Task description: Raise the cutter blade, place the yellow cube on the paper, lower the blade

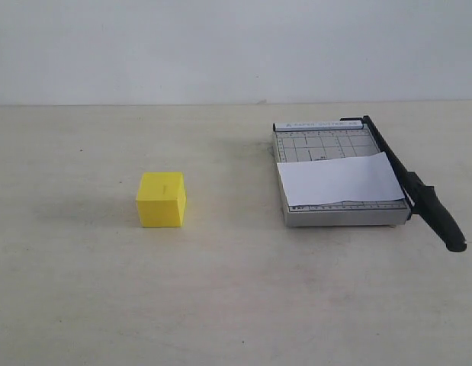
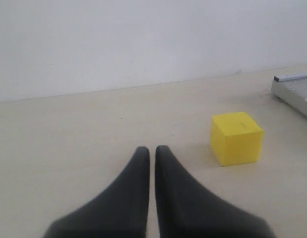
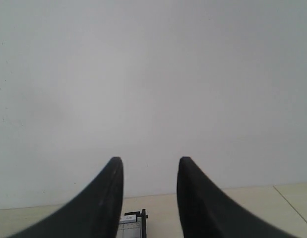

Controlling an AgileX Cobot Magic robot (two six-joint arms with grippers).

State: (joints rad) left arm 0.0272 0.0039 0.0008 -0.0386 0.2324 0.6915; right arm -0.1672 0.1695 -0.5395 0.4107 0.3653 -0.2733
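Note:
The yellow cube (image 1: 162, 199) rests on the table left of centre; the left wrist view shows the yellow cube (image 2: 236, 137) beyond and to one side of my left gripper (image 2: 151, 148), whose black fingers are shut with nothing between them. The grey gridded trimmer (image 1: 338, 216) lies at the right with the white paper (image 1: 338, 179) across its base. The cutter blade (image 1: 412, 187) lies lowered along the trimmer's right edge, its thick handle (image 1: 441, 219) jutting past the front. My right gripper (image 3: 150, 161) is open and empty, aimed at the wall above the trimmer's far end (image 3: 132, 224). Neither arm shows in the exterior view.
A pale wall (image 1: 236, 46) stands behind the beige table (image 1: 220, 305). A corner of the trimmer (image 2: 297, 91) shows at the edge of the left wrist view.

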